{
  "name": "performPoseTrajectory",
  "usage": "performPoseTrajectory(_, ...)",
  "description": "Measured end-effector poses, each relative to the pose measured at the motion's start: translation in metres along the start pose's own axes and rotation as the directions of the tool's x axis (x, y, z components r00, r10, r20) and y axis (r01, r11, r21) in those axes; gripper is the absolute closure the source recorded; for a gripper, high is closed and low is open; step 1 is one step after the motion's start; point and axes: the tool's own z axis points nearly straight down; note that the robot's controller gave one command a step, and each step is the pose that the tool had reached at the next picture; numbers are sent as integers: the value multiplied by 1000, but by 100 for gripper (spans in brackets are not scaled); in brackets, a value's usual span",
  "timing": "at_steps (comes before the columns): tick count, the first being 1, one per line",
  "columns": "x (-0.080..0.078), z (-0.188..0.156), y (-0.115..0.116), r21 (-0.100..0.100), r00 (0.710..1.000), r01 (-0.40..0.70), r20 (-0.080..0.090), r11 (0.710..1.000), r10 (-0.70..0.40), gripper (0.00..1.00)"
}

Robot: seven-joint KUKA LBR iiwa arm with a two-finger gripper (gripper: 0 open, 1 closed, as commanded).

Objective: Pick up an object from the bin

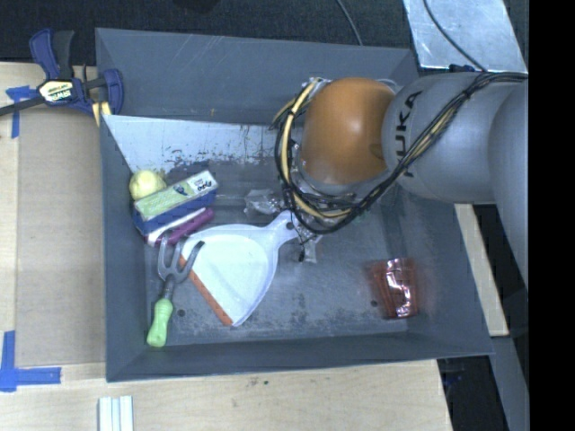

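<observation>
My gripper (304, 244) reaches down near the middle of the bin, just below the arm's orange cover. It stands right at the handle end of a white dustpan (232, 268), which lies flat with an orange strip along its lower left edge. A small clear crumpled piece (260, 205) lies just left of the gripper. Nothing can be made out in its grasp.
At the left wall lie a yellow-green ball (146, 184), a green and white box (176, 195), a purple item (186, 226) and a green-handled hand rake (162, 302). A reddish-brown wrapped packet (395, 287) rests at the lower right.
</observation>
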Motion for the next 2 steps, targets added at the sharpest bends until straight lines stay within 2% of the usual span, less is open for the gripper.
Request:
performPoseTrajectory(1, 17, -2, -10, -3, 997, 75, -4, 997, -75, 100)
performPoseTrajectory(2, 17, -2, -10, -4, 997, 74, -4, 997, -74, 100)
